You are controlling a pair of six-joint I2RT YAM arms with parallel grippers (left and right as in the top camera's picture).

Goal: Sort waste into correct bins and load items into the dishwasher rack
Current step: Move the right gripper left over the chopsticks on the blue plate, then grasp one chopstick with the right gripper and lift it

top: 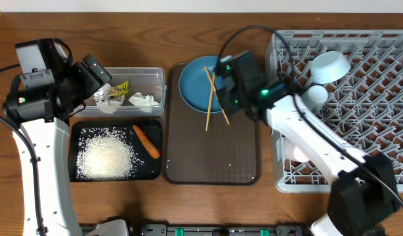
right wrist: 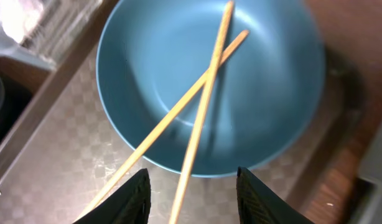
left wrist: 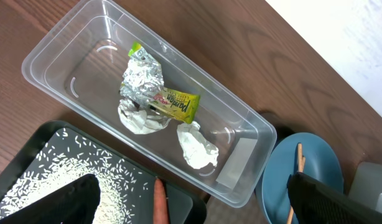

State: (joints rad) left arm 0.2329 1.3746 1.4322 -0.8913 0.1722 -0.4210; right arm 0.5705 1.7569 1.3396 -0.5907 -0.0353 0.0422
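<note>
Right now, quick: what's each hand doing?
Left hand: open, empty.
Right hand: open, chopsticks lying between its fingers, not gripped.

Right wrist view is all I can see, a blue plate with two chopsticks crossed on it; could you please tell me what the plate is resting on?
Observer: The blue plate sits at the far end of a dark-brown serving tray.
Operator: Thank you. Is the rack nearby?
Observer: Yes, the dishwasher rack stands right beside that tray, on the right arm's side, with a white bowl in it.
Operator: And what is the other arm doing?
Observer: The left gripper is open and holds nothing, near one end of the clear tub, which contains the wrapper and tissue.
</note>
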